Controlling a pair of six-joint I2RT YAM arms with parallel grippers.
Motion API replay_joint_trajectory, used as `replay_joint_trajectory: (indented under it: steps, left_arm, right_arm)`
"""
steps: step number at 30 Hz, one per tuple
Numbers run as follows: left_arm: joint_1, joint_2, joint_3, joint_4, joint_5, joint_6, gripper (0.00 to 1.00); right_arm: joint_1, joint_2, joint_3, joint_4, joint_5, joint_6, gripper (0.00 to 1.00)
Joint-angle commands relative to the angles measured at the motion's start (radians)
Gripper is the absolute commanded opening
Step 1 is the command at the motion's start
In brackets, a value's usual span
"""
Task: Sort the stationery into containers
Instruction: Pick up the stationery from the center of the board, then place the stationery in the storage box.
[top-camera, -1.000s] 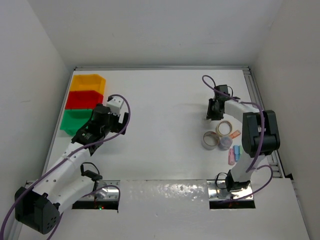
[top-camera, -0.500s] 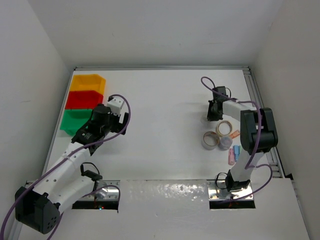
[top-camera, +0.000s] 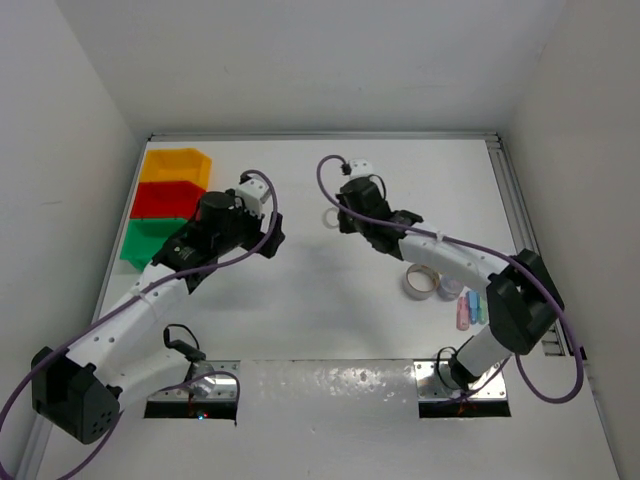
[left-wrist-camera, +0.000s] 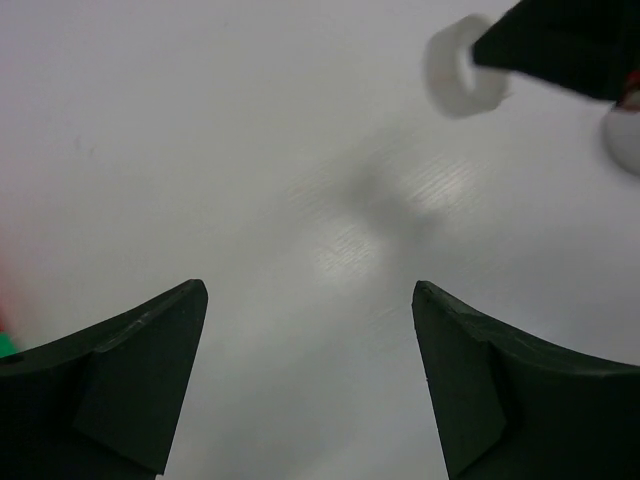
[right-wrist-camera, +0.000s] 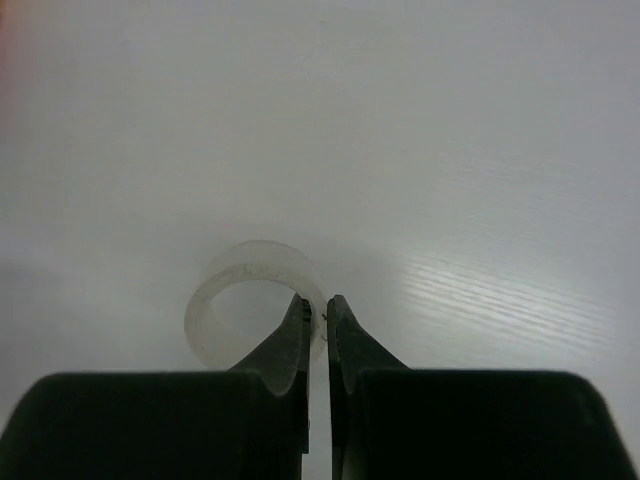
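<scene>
Likely a handover of a tape roll (right-wrist-camera: 250, 258) at table centre.
Pinches the roll's wall in the right gripper (right-wrist-camera: 318, 305), one finger inside the ring and one outside, seemingly lifted off the table (top-camera: 300, 330). Faces it with the left gripper (left-wrist-camera: 308, 292), fingers apart on nothing, roll at one o'clock in that wrist's view. To pass it well: hold the right pinch firm, slide the left fingers over the ring's free side at nine o'clock from the pinch, close squarely, then release. Leaves the bins (top-camera: 165, 200) at ten o'clock, other rolls (top-camera: 420, 280) and sticks (top-camera: 465, 310) at four o'clock.
</scene>
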Motion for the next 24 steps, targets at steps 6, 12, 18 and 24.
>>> replay_joint_trajectory:
  steps: [6,12,18,24]
  left_arm:
    - [-0.042,0.053,0.044,0.142,0.119,-0.203,0.67]
    - [-0.088,0.113,0.080,0.158,-0.034,-0.247,0.55]
    - [-0.122,0.154,0.109,0.179,-0.176,-0.221,0.53]
    - [-0.116,0.164,0.127,0.181,-0.268,-0.224,0.46]
  right_arm:
    - [0.161,0.089,0.174,0.094,0.115,0.062,0.00]
    - [0.204,0.128,0.239,0.039,0.214,0.142,0.00]
    - [0.233,0.141,0.247,0.027,0.260,0.196,0.00]
    - [0.233,0.130,0.218,0.060,0.229,0.210,0.00]
